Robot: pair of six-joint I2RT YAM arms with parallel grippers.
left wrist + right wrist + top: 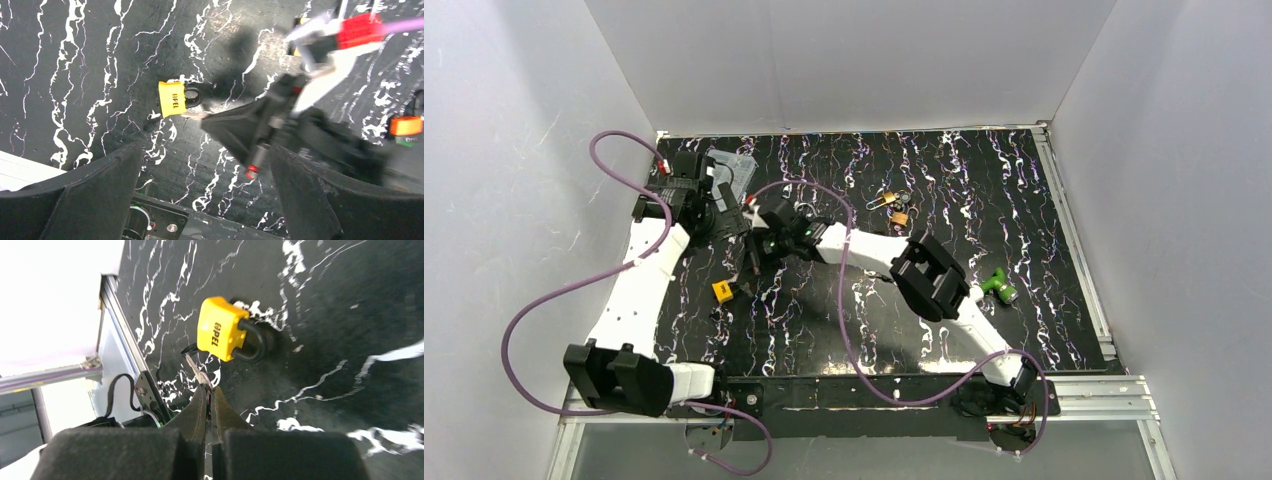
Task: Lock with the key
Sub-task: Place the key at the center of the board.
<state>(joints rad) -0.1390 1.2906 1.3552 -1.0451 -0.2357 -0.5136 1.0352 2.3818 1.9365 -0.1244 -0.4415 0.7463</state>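
Observation:
A yellow padlock [722,291] with a black shackle lies flat on the black marbled table [984,190]. It also shows in the left wrist view [172,98] and the right wrist view [220,330]. My right gripper [755,262] is shut on a small silver key [196,369]. The key's tip points at the padlock's bottom edge, very close to it; I cannot tell if it touches. In the left wrist view the right gripper [212,120] sits just right of the padlock. My left gripper [205,175] is open and empty, hovering above and behind the padlock [724,218].
Two small brass padlocks with keys [894,207] lie at the back centre. A green object [999,285] lies at the right. A clear plastic piece [734,170] sits at the back left. Purple cables loop over the left side. White walls enclose the table.

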